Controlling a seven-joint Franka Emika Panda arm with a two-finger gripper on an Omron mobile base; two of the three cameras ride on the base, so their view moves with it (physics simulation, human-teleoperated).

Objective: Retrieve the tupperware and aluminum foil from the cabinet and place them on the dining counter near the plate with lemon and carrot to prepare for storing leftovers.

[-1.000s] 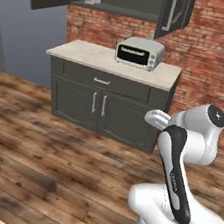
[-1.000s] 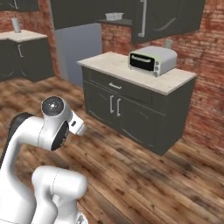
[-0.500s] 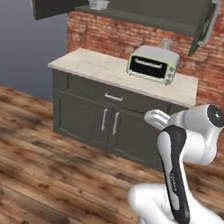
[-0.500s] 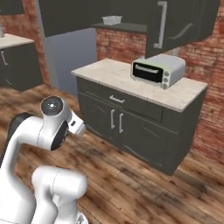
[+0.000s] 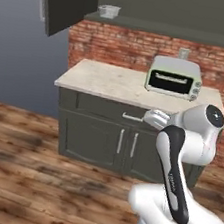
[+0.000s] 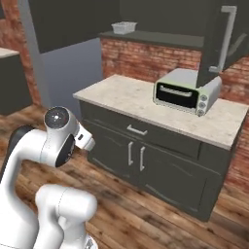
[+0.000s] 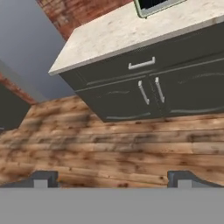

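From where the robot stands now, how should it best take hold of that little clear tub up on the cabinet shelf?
Probably by the tub's rim, coming straight in from the open front. It sits upright near the shelf's front left edge, open side up, so one finger could slip inside, one outside.

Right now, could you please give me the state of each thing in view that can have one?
upper cabinet: doors open, shelf exposed
tupperware: sitting upright on the cabinet shelf, untouched
toaster oven: door closed, on the counter
drawer: closed
lower cabinet doors: closed
gripper: jaws open, holding nothing
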